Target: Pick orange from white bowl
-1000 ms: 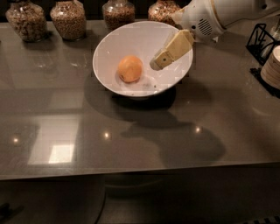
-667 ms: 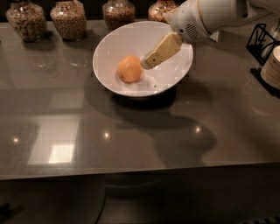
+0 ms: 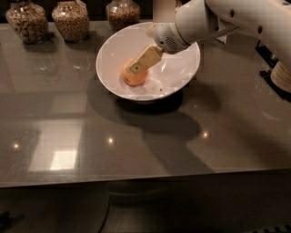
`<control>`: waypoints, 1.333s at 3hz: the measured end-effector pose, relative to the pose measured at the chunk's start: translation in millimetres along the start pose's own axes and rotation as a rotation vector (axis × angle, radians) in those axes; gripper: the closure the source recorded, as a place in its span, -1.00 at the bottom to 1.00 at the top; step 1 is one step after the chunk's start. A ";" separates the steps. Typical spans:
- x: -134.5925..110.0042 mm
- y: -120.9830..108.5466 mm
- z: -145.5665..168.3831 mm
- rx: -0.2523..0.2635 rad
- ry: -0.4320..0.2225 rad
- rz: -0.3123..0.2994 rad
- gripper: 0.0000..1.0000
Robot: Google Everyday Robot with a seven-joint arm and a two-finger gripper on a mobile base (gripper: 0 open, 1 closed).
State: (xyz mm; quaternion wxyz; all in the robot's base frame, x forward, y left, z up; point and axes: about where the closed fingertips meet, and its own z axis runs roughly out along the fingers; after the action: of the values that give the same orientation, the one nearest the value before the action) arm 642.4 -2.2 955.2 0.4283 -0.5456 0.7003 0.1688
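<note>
The orange (image 3: 134, 78) lies inside the white bowl (image 3: 182, 73), left of its middle, on the dark glossy table. My gripper (image 3: 136, 68) reaches down into the bowl from the upper right on a white arm. Its cream-coloured finger lies across the top of the orange, so part of the fruit is hidden behind it.
Four glass jars of grain stand along the back edge: one (image 3: 27, 20) at the far left, one (image 3: 71, 19) beside it, two (image 3: 122, 13) behind the bowl, the right one mostly hidden by my arm. A dark object (image 3: 275, 68) sits at the right edge. Ceiling lights reflect on the table (image 3: 136, 150).
My gripper has moved left across the bowl, from the right side of it to right over the orange. The orange and the bowl have stayed in place.
</note>
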 end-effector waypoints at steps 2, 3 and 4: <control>11.1 0.2 44.1 -0.016 0.035 -0.022 -0.34; 19.7 -5.9 56.1 -0.003 0.058 -0.032 -0.36; 32.0 -11.4 66.0 0.002 0.086 -0.025 -0.38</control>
State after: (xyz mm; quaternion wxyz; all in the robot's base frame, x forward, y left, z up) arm 679.0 20.4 894.7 0.4004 -0.5609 0.7111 0.1393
